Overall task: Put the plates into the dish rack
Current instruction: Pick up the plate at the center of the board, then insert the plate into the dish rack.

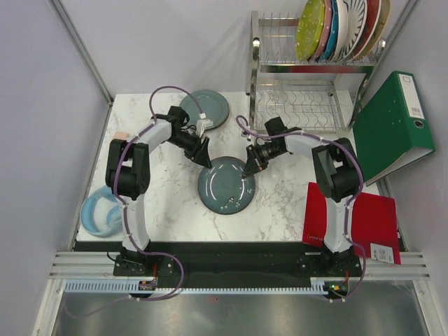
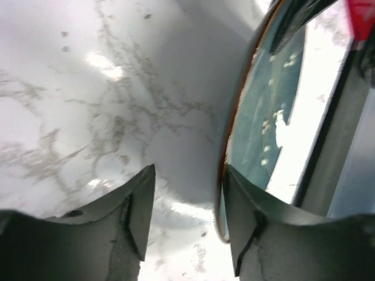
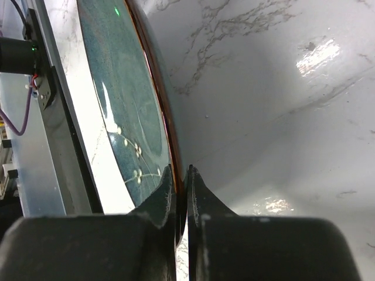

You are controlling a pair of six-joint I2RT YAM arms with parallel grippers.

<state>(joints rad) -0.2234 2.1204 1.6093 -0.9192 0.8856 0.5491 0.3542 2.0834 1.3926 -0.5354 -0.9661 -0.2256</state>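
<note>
Left gripper: jaws apart, nothing held, at the far-left rim of the teal plate. Plate: dark glossy glaze, brown edge, white speckles; mid-table. Right gripper: pinched tight onto its far-right rim.
</note>
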